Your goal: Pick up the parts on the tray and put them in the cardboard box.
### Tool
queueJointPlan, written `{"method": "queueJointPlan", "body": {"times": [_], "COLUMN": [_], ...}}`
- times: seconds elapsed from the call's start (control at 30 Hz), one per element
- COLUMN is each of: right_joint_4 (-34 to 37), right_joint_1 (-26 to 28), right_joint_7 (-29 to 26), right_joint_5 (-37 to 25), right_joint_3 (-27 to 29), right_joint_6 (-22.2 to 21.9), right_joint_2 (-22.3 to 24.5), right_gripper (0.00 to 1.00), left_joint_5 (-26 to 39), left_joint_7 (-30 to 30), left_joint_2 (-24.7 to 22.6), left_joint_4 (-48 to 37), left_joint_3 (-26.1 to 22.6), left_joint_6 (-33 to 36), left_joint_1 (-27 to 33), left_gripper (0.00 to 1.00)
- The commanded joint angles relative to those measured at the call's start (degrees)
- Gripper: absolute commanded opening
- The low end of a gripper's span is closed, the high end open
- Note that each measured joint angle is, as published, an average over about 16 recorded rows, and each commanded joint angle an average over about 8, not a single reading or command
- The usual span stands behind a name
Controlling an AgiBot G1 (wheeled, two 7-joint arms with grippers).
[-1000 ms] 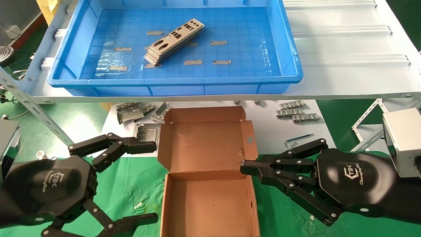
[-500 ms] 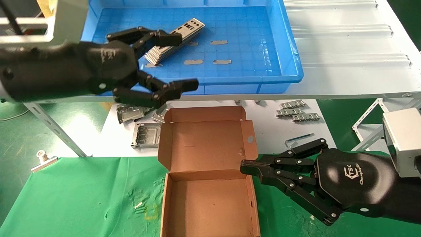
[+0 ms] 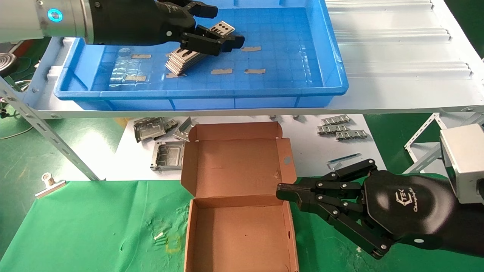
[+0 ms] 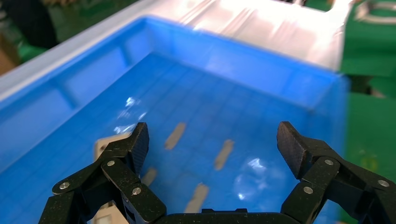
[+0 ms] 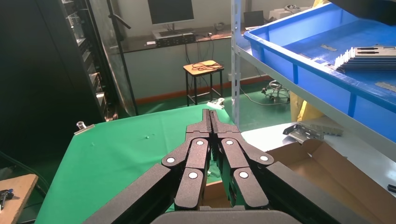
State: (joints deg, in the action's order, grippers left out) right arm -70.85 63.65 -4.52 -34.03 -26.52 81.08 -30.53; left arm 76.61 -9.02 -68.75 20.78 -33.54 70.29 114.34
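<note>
A stack of thin silver parts (image 3: pixel 181 60) lies slanted on the floor of the blue tray (image 3: pixel 200 92), left of its middle. My left gripper (image 3: pixel 223 24) hangs open just over the far end of that stack, with nothing between its fingers. In the left wrist view the left gripper (image 4: pixel 212 140) spans the tray floor (image 4: pixel 261 70). The cardboard box (image 3: pixel 234 166) sits open and empty on the table below the shelf. My right gripper (image 3: pixel 280 190) rests shut at the box's right wall, holding nothing. The right wrist view shows the right gripper (image 5: pixel 210 114), the box (image 5: pixel 327 158) and the parts (image 5: pixel 369 53).
Dark bent brackets (image 3: pixel 151 128) lie left of the box's lid and ribbed grey strips (image 3: pixel 340 130) lie to its right. A white ribbed panel (image 3: pixel 393 34) fills the shelf right of the tray. A metal clip (image 3: pixel 49 183) sits on the green cloth.
My left arm rose from beside the box to the tray and now reaches farther right over the stack. The right arm has not moved.
</note>
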Motion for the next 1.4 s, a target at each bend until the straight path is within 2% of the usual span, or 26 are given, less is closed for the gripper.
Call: {"method": "queueJointPlan", "body": {"times": [0.03, 0.2, 0.27, 0.4, 0.57, 0.63, 0.7, 0.87, 0.93, 1.0, 1.4], "right_joint_4": [0.0, 0.0, 0.0, 0.0, 0.0, 0.0, 0.0, 0.0, 0.0, 0.0, 0.0], "right_joint_1": [0.0, 0.0, 0.0, 0.0, 0.0, 0.0, 0.0, 0.0, 0.0, 0.0, 0.0], "right_joint_7": [0.0, 0.0, 0.0, 0.0, 0.0, 0.0, 0.0, 0.0, 0.0, 0.0, 0.0], "right_joint_5": [0.0, 0.0, 0.0, 0.0, 0.0, 0.0, 0.0, 0.0, 0.0, 0.0, 0.0], "right_joint_3": [0.0, 0.0, 0.0, 0.0, 0.0, 0.0, 0.0, 0.0, 0.0, 0.0, 0.0], "right_joint_6": [0.0, 0.0, 0.0, 0.0, 0.0, 0.0, 0.0, 0.0, 0.0, 0.0, 0.0], "right_joint_2": [0.0, 0.0, 0.0, 0.0, 0.0, 0.0, 0.0, 0.0, 0.0, 0.0, 0.0], "right_gripper": [0.23, 0.84, 1.0, 1.0, 1.0, 1.0, 1.0, 1.0, 1.0, 1.0, 1.0], "left_joint_5": [1.9, 5.1, 5.8, 6.4, 7.2, 7.5, 7.8, 8.1, 8.1, 7.9, 7.6], "left_joint_7": [0.6, 3.6, 4.0, 3.5, 2.2, 1.7, 1.6, 1.6, 1.7, 1.6, 1.1], "left_joint_2": [-2.0, -5.0, -5.9, -7.0, -7.7, -7.7, -7.7, -7.6, -7.5, -7.4, -7.2], "left_joint_4": [-4.4, -10.1, -11.9, -14.9, -17.3, -17.8, -18.0, -18.1, -18.2, -18.4, -19.1], "left_joint_3": [-1.0, -2.6, -2.9, -3.3, -3.9, -4.2, -4.4, -4.7, -4.7, -4.6, -4.5], "left_joint_6": [-1.7, -8.6, -10.8, -13.0, -12.3, -11.8, -11.6, -11.5, -11.3, -11.2, -10.8], "left_joint_1": [2.2, 4.4, 4.9, 5.7, 5.8, 5.8, 5.8, 6.0, 6.0, 6.0, 6.1], "left_gripper": [1.0, 1.0, 1.0, 1.0, 1.0, 0.96, 0.78, 0.18, 0.03, 0.0, 0.0]}}
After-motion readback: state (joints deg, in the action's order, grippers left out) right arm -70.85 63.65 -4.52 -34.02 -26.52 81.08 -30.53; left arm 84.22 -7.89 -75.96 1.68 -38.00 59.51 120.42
